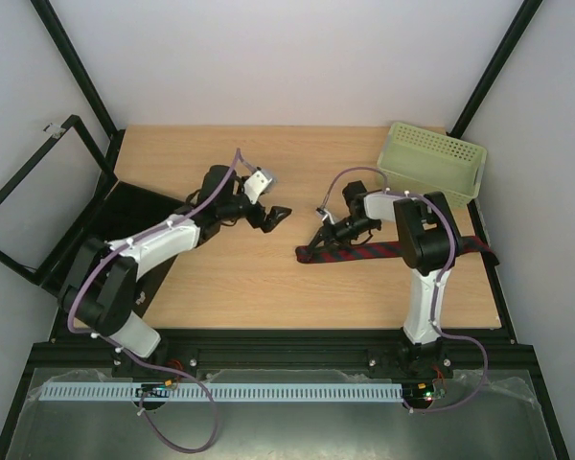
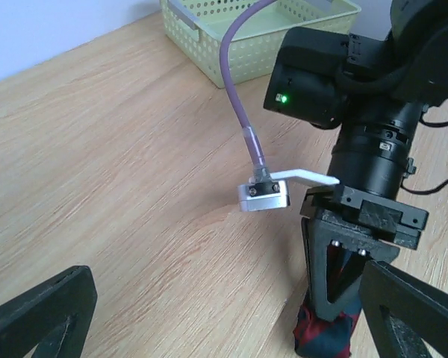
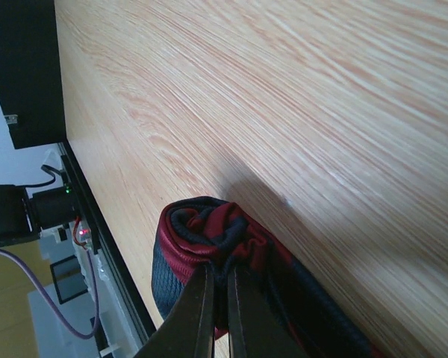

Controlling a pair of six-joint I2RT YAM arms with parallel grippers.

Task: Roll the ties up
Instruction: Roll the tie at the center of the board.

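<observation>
A dark red tie [image 1: 393, 251] with navy stripes lies along the right half of the table, its left end curled into a small roll [image 1: 307, 254]. My right gripper [image 1: 318, 240] is shut on that roll. In the right wrist view its tips [image 3: 222, 272] pinch the inner folds of the roll [image 3: 198, 235]. My left gripper [image 1: 276, 218] hovers open just left of the roll, apart from it. In the left wrist view its fingers [image 2: 41, 313] stand wide at the bottom corners. The right gripper [image 2: 330, 313] and the roll [image 2: 325, 337] sit between them toward the right.
A pale green perforated basket [image 1: 433, 163] stands at the back right, also visible as the basket [image 2: 254, 33] in the left wrist view. A black box [image 1: 125, 216] lies at the table's left edge under the left arm. A black frame rail [image 1: 268, 337] runs along the near edge.
</observation>
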